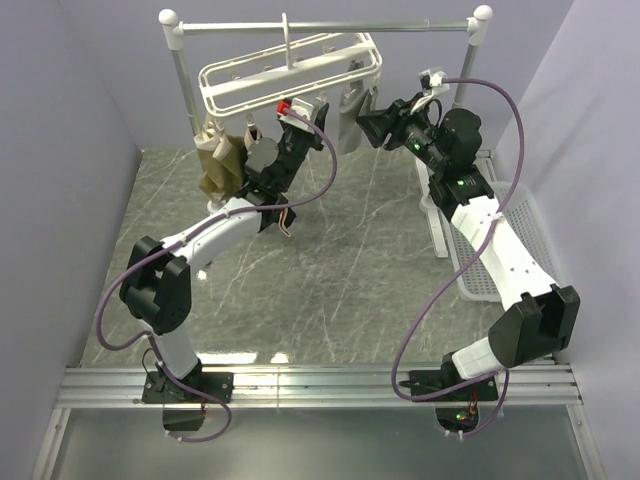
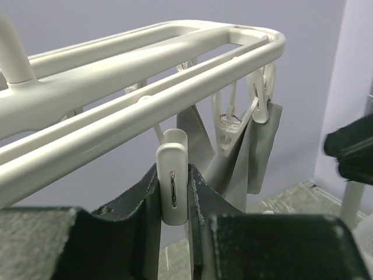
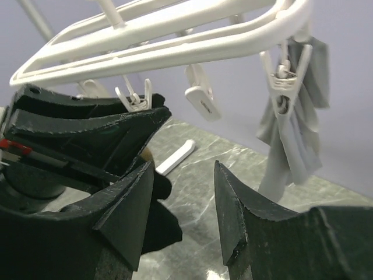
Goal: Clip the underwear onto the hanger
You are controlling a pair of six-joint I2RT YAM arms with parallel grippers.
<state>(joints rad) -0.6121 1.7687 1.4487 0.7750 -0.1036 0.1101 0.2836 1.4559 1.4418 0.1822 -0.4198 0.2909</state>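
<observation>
The white plastic hanger (image 1: 290, 70) hangs by its hook from the rail, with small clips dangling under it. My left gripper (image 1: 292, 112) is raised to its underside and is shut on one white clip (image 2: 173, 181), pinched between both fingers. Black underwear fabric (image 3: 163, 224) with a trace of tan band hangs just below the left gripper in the right wrist view; what holds it is hidden. My right gripper (image 1: 368, 122) is open and empty (image 3: 183, 169), level with the hanger's right end and facing the left gripper.
A metal rail on white posts (image 1: 330, 27) carries the hanger. A tan garment (image 1: 222, 160) hangs at the hanger's left end and a grey garment (image 1: 350, 120) at its right end (image 3: 297, 116). A white basket (image 1: 520, 240) stands at the right.
</observation>
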